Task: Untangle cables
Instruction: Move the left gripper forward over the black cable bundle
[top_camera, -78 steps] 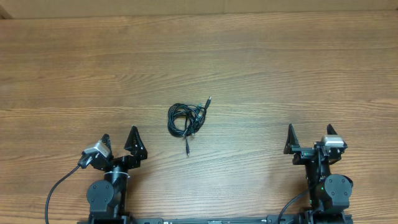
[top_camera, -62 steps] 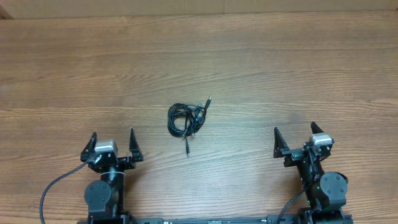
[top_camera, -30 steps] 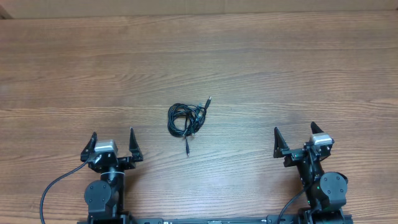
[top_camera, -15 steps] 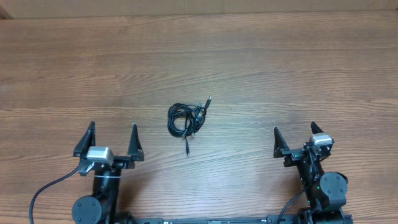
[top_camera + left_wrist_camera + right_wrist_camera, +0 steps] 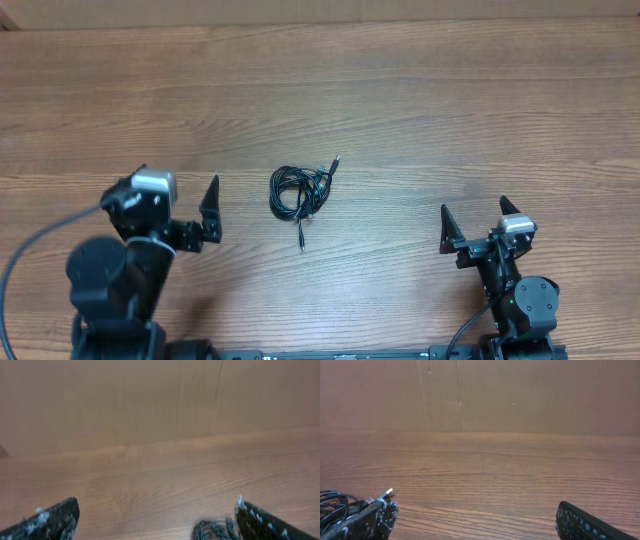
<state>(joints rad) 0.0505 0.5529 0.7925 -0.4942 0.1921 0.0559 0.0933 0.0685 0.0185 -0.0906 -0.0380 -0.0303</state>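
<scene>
overhead: cable bundle (image 5: 298, 192) lies near mid-table (image 5: 450, 100), a loose black coil with several loops overlapping. one plug end (image 5: 337, 158) sticks out of the coil toward 1 o'clock. a second lead end (image 5: 301, 243) trails out toward 6 o'clock. nothing is touching the coil.

left hand (image 5: 178, 190): sits at approx 9 o'clock of the bundle, near it but apart. only one finger (image 5: 210, 205) is clear from above; the other is hidden under the wrist cam housing. left wrist view: the left hand (image 5: 155, 517) has its jaws spread wide, one finger at each lower corner of frame and bare table between them. it holds nothing. the bundle (image 5: 215, 531) shows at bottom edge, just inside the rt finger, blurred.

right hand (image 5: 474, 208): at approx 4 o'clock of the bundle, well apart, near the table's near edge. both fingers point to 12 o'clock and stand well separated. right wrist view: the right hand (image 5: 475, 519) is also spread wide and carries nothing, with only wood grain between the fingers. the bundle (image 5: 340, 502) is at far left, beside the left finger (image 5: 367, 520), and a metal usb-type tip (image 5: 385, 493) points toward 2 o'clock.

both wrist views end in a plain brown wall (image 5: 520, 390) past the table's far edge.
</scene>
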